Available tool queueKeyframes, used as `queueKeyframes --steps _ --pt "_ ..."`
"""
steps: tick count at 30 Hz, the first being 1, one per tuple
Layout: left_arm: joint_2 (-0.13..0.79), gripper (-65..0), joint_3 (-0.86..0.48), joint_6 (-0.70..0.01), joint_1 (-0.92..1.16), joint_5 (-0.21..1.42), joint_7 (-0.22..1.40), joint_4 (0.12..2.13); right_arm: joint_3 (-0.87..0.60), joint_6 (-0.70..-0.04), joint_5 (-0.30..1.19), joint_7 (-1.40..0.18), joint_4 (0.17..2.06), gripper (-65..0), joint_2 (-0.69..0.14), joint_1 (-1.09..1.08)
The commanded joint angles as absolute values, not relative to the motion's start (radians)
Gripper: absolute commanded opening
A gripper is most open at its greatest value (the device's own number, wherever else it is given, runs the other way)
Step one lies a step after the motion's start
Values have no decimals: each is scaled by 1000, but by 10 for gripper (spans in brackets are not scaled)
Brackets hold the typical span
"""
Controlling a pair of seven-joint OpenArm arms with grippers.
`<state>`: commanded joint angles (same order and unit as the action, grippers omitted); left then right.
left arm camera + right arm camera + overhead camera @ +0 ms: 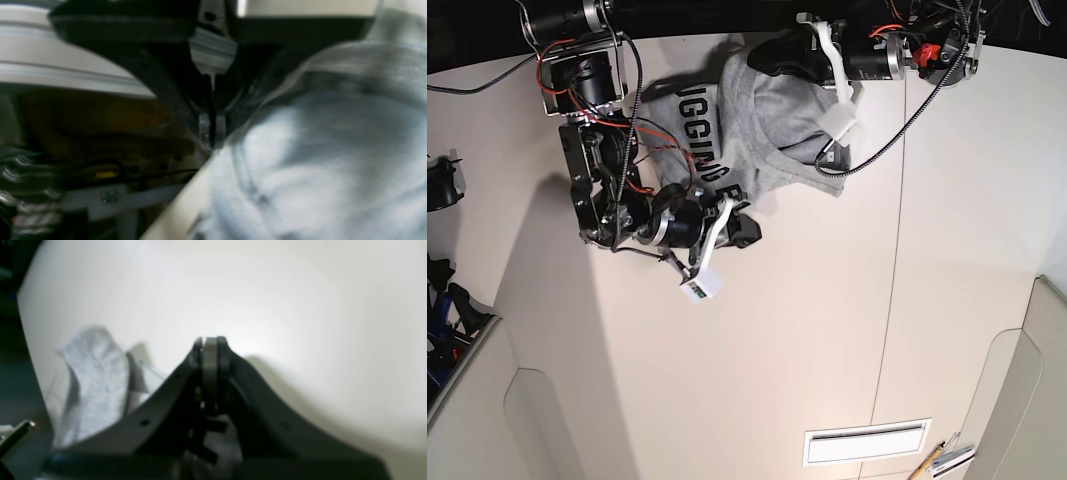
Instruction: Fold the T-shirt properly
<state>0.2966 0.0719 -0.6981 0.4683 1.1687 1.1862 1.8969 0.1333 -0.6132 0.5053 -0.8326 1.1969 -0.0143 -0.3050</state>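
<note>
The heather-grey T-shirt [772, 130] lies bunched at the far edge of the white table [827, 320], with black block lettering [705, 140] facing up on its left part. My left gripper [765, 55] is at the shirt's far edge. In the left wrist view its jaws [211, 141] are pressed together right at the cloth's edge [317, 160], which looks lifted and blurred. My right gripper [747, 230] is just off the shirt's near edge. In the right wrist view it [210, 341] is shut with nothing seen in it, and shirt cloth [93, 380] lies to its left.
A long white slot [864, 441] is set into the table at the near side, with a pencil and small tools [942, 458] beside it. A black cable [897, 130] loops over the table by the left arm. A dark object [442, 185] sits off the left edge.
</note>
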Motion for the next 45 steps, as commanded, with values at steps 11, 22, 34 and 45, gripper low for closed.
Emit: queueKeyframes --steps 11,22,34,45 --pt "297 -650 59 -698 407 900 1050 1769 146 -614 545 -883 1182 -650 -69 -304" --pt "297 -650 13 -698 212 762 976 1650 144 -614 677 -943 1257 -650 -204 -205" --pt "297 -650 13 -698 36 743 961 1532 141 -613 700 -958 1455 -650 -199 -14" --pt "400 -650 -30 -698 77 878 1035 1776 -21 -613 700 -1042 1631 -650 -200 27"
